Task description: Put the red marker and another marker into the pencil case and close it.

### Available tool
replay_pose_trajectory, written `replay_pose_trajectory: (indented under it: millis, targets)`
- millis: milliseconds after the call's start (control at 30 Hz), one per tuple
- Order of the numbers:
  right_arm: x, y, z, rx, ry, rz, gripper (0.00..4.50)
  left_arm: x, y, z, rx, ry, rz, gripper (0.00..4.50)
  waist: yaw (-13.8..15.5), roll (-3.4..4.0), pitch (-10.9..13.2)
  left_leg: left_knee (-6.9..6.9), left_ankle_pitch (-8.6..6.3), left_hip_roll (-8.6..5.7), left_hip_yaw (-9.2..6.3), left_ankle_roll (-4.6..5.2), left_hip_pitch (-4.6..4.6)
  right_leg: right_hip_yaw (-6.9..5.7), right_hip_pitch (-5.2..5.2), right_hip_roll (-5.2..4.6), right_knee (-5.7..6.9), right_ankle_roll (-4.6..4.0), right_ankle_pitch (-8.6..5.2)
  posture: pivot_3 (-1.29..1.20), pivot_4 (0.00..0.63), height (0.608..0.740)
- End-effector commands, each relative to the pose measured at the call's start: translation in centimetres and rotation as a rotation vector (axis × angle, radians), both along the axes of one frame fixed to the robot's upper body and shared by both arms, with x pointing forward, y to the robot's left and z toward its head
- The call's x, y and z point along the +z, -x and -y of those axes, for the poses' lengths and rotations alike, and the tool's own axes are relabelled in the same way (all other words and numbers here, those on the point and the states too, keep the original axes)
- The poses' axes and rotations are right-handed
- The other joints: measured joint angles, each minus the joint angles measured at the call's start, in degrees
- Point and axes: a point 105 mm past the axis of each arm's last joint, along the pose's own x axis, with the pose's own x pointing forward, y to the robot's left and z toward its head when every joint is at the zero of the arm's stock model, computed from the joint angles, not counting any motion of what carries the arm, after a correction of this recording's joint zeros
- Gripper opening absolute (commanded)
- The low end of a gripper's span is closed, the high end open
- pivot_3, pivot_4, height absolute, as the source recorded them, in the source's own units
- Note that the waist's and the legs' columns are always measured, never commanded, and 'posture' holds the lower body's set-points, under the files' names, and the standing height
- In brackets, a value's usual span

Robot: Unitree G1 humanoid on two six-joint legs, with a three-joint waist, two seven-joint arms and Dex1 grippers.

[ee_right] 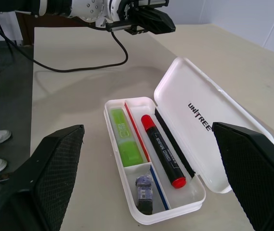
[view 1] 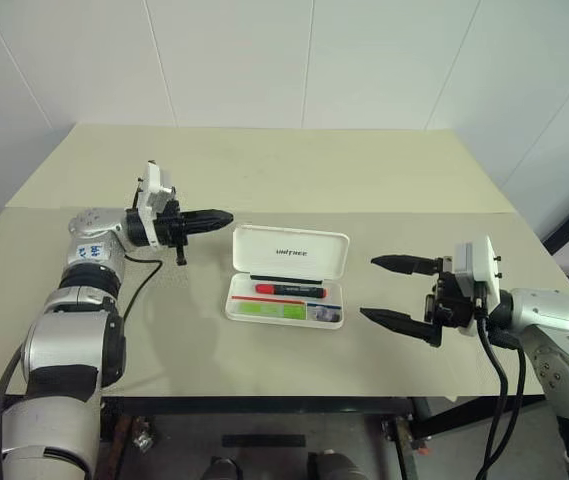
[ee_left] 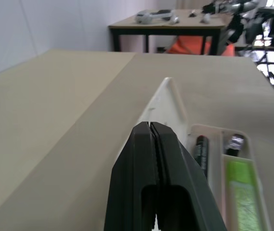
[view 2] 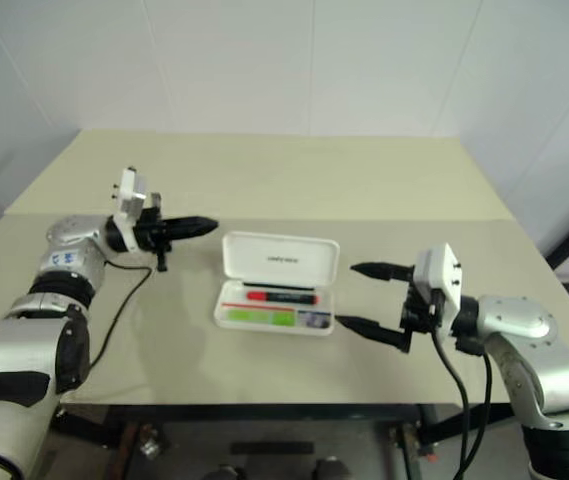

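Pencil case (ee_right: 175, 144) lying open near the middle of the beige surface (view 1: 284, 170), lid (view 1: 291, 250) tipped back on the far side with small dark lettering on its inside. Inside the tray: red marker (ee_right: 163, 150) lying lengthwise in the long compartment nearest the lid, black section between two red ends, with a slim black pen (ee_right: 175, 147) just beside it against the hinge. Green marker (ee_right: 122, 132) resting in the compartment on the near side, parted from the red one by a thin red-and-blue stripe. Small dark item (ee_right: 145, 190) in the little end compartment; cannot tell what it is. Left gripper (view 1: 212, 217) hovering off the case's left end, level with the lid's top edge, pointing toward the lid, fingers pressed together with nothing between them. Right gripper (view 1: 396, 292) hovering off the case's right end, near but apart from it, fingers spread wide and empty, pointing toward the case. Second table (ee_left: 175, 21) with scattered items in the background of the left wrist view.
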Motion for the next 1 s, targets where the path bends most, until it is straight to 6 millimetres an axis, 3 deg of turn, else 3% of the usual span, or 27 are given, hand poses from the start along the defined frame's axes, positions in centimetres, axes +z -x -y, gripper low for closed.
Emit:
replay_pose_trajectory:
  millis: [33,300,500,767,1000]
  targets:
    - [1.0,0.4,0.4,-0.017,-0.006,0.059,4.5,1.4,-1.1,-0.2,0.104,-0.008,0.048,0.04,0.0,0.0,0.0,0.0,0.0,0.0,-0.01,0.0,-0.01,0.0,0.0,0.0,0.0,0.0,0.0,0.0,0.15,0.74]
    - [0.9,0.5,0.9,-0.05,-0.002,0.065,4.5,0.1,-3.8,-0.1,0.336,-0.145,0.023,0.04,0.3,0.0,0.0,0.01,0.0,-0.01,-0.01,0.0,-0.01,0.01,0.0,-0.01,0.01,0.04,0.01,0.0,0.15,0.74]
    - [0.8,0.5,1.1,-0.066,0.007,0.064,4.5,-1.6,-4.2,0.9,0.346,-0.188,-0.046,0.04,0.6,0.0,0.0,0.01,0.0,-0.02,0.01,0.0,-0.01,0.01,0.0,0.0,0.01,0.04,0.01,0.0,0.15,0.74]
    - [0.7,0.8,1.2,-0.077,0.015,0.059,4.5,-1.9,-3.9,3.0,0.255,-0.142,-0.109,0.04,1.1,0.0,0.0,0.02,0.0,-0.03,0.03,0.0,-0.01,0.02,0.0,0.0,0.02,0.05,0.01,0.0,0.15,0.74]
    - [0.6,1.0,1.3,-0.081,0.022,0.055,4.5,-1.4,-2.0,4.2,0.047,-0.243,-0.134,0.04,1.3,0.0,0.0,0.01,0.0,-0.05,0.03,0.0,-0.02,0.01,0.0,0.0,0.01,0.05,0.01,0.0,0.15,0.74]
